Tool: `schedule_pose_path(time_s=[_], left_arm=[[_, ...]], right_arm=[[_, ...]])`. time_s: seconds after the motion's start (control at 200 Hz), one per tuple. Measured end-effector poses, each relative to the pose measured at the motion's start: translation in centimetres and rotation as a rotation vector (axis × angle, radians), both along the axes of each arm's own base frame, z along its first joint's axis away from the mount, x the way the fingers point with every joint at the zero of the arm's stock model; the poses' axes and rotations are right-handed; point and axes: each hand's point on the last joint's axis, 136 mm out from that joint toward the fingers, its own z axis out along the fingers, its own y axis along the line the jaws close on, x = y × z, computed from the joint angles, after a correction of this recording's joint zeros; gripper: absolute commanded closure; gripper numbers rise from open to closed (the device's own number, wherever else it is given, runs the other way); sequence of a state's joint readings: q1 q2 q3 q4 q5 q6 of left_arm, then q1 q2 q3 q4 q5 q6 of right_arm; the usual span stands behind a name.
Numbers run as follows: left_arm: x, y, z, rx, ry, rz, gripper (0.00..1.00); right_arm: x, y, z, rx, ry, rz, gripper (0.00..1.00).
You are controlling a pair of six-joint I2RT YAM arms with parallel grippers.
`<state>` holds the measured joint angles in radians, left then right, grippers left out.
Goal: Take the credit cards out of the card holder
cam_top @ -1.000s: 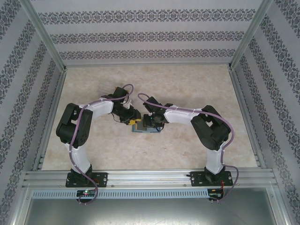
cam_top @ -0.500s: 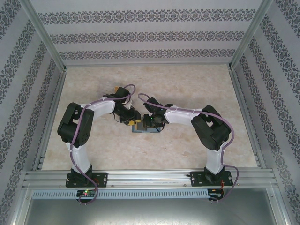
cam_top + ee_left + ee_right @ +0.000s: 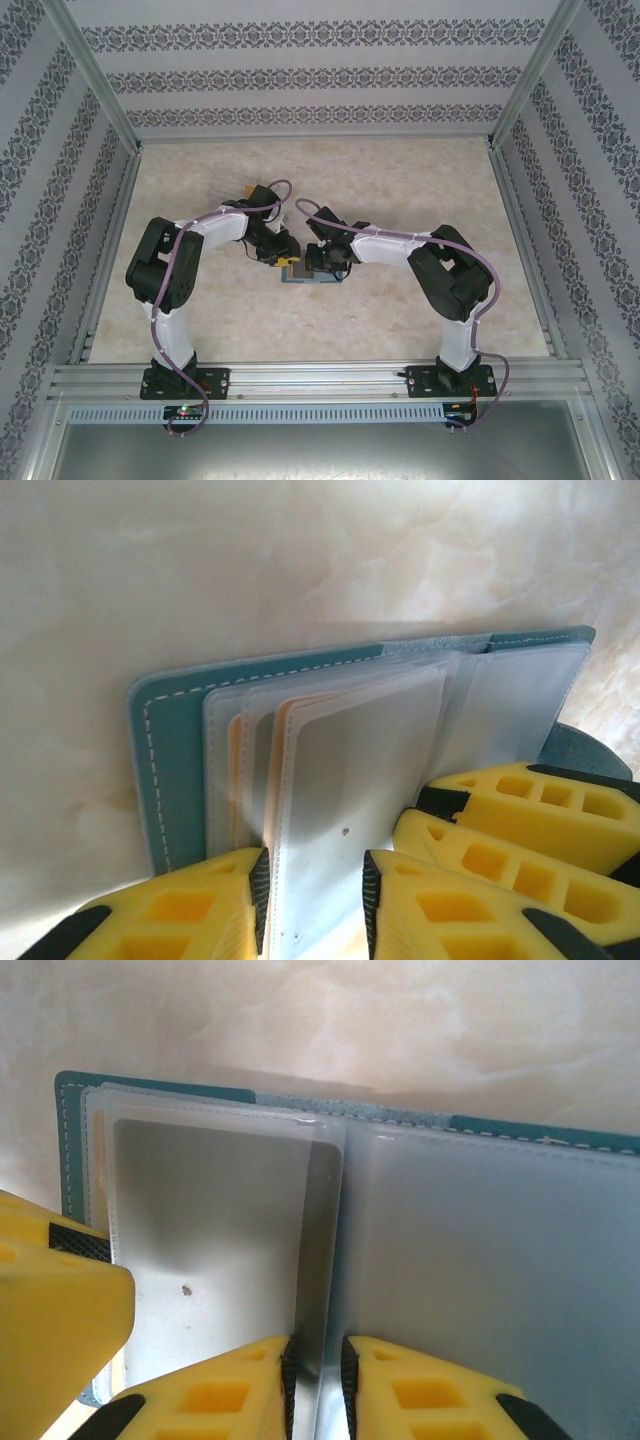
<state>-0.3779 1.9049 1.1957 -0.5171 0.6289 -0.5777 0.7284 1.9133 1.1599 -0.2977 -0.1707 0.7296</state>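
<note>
the chief risk lies with the right pincer (image 3: 318, 1360). its pads stand a little apart over the clear sleeves, not clamped on anything yet. if it closes here, a pull would likely lift or drag the whole card holder (image 3: 548, 1132) and free nothing. the soft plastic could also buckle or tear at its seam if the two arms tug against each other.

the left pincer (image 3: 315, 885) has its jaws a little apart with a front sleeve (image 3: 350, 780) running between them. i cannot tell whether the pads press on it. if it grips sleeve and card together, the card will probably not slide out. the pincers are crowded, a yellow finger of one just beside the other, so a bump is possible.

the card holder lies open on the table (image 3: 300, 550), right under and ahead of both pincers. its sleeves fan out ahead of the left pincer. an orange-gold card (image 3: 234, 780) sits tucked in a sleeve left of its jaws. the front sleeve looks grey inside, which may be another card.
</note>
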Motion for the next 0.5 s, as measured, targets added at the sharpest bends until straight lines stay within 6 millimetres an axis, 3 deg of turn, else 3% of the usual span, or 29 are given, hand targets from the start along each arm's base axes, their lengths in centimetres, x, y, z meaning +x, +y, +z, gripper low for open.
schedule_pose_path(time_s=[0.295,0.5], left_arm=[[0.0,-0.1,0.1,-0.008,0.0,-0.005,0.7],[-0.1,-1.3,0.9,-0.075,-0.013,-0.032,0.68]], right_arm=[[0.0,-0.1,0.1,0.017,-0.001,-0.001,0.76],[0.1,-0.2,0.3,0.06,-0.006,-0.003,0.76]])
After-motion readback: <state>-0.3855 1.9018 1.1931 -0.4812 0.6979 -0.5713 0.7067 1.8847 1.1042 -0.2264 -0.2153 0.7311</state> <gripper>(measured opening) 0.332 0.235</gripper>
